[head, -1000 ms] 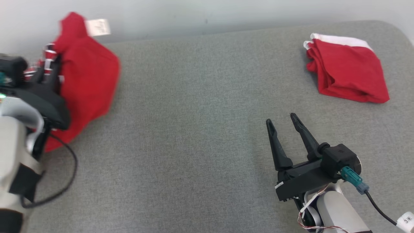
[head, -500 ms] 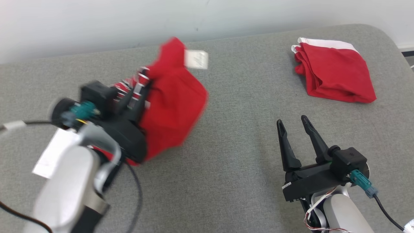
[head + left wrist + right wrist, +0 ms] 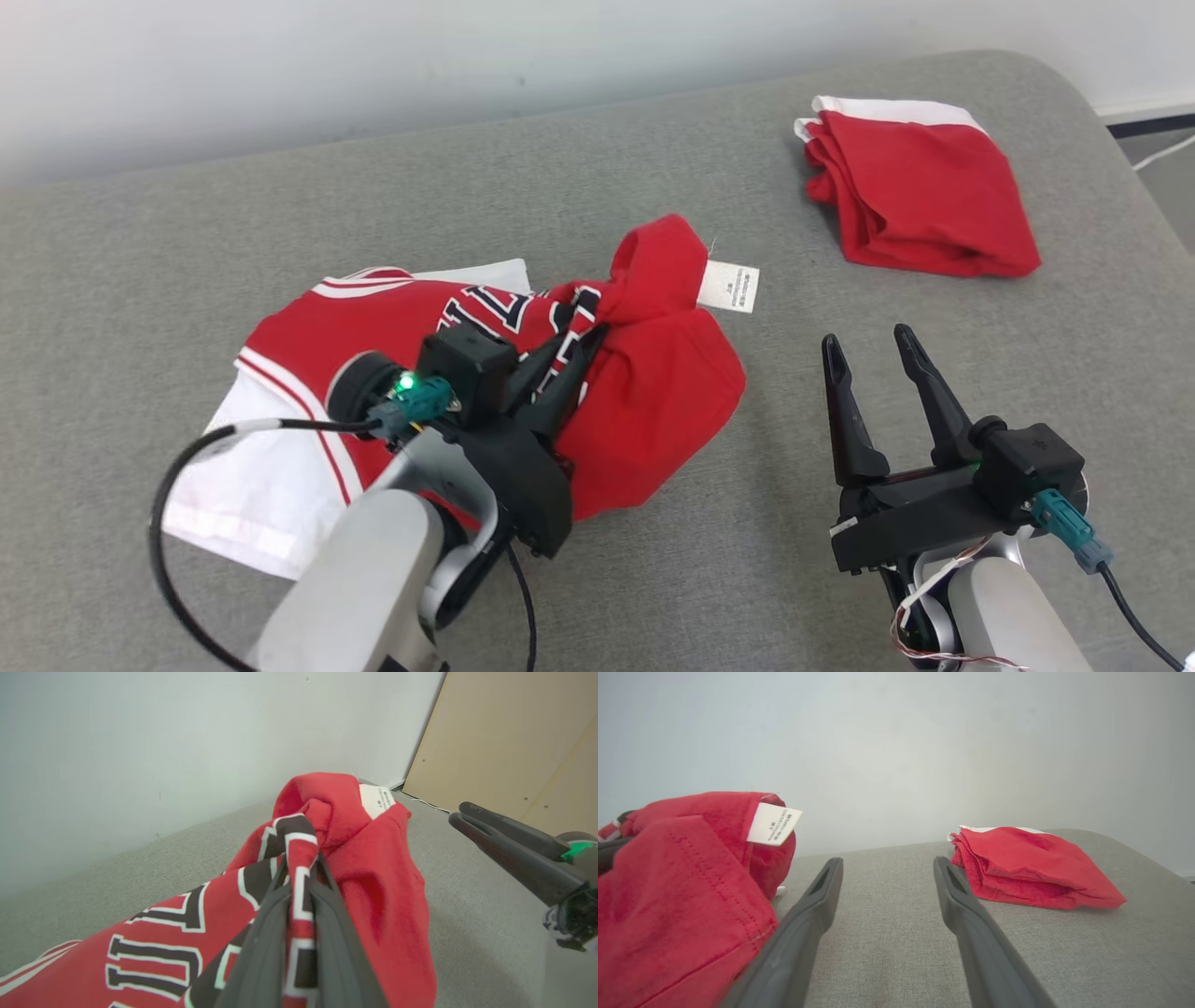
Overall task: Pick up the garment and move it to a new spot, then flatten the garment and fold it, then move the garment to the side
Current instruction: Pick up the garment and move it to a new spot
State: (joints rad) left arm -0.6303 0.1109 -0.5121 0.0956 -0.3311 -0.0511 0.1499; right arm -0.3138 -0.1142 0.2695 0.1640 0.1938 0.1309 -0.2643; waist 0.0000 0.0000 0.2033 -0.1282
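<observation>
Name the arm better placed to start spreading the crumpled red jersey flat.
Probably left: the left end effector is shut on the crumpled red jersey. The right end effector hangs open beside it, holding nothing.

The grey fabric tabletop [image 3: 653, 579] has a rounded far right corner. A red-and-white jersey [image 3: 672, 411] lies bunched left of centre. A folded red cloth [image 3: 924, 205] rests well apart from it, near that corner.

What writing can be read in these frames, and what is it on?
"UL": large black, white-edged letters on the red jersey; the rest of the word is lost in folds.
Print on the white tag: too small to read.
The folded red garment: no writing shows.
</observation>
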